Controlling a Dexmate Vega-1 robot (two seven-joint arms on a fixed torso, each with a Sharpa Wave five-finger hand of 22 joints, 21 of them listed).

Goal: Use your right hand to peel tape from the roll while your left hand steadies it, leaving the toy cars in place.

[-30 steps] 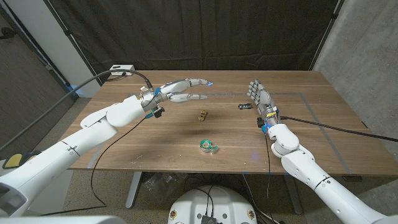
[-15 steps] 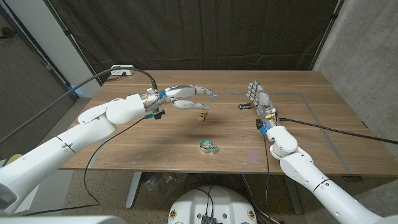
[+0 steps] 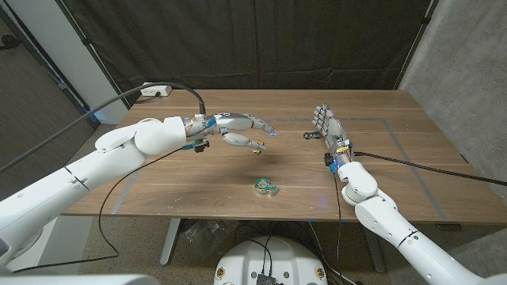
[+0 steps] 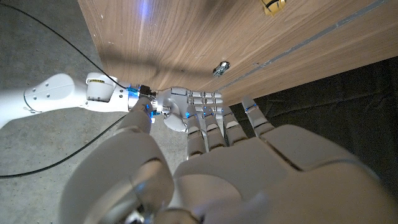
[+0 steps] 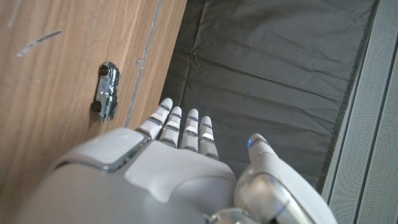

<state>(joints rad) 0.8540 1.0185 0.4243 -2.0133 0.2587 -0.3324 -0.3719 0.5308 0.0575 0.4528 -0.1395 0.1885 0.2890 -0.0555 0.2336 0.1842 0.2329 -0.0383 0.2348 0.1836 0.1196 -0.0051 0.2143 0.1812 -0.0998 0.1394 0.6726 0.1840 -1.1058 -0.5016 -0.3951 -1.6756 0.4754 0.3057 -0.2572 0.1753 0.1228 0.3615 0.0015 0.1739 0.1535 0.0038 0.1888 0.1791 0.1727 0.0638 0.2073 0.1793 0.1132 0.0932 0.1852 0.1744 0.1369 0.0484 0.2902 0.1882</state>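
The wooden worktop point(image 3: 198, 178) carries everything, with a dark curtain point(image 3: 253, 43) hung behind its far edge. The left hand point(image 3: 238, 127) hovers above the worktop's middle-left, released and holding nothing, fingers stretched toward the centre. The right hand point(image 3: 331, 127) hovers edge-down above the right side, palm upright, fingers straight and together pointing away from the robot, likewise grasping nothing. The tape roll point(image 3: 267, 186), green, lies alone on the worktop near the front edge, between the two arms and well apart from both hands. A dark toy car point(image 3: 310, 134) sits just beside the right hand's fingers, and a yellow toy car point(image 3: 257, 146) lies under the left hand's fingertips, partly hidden by them.
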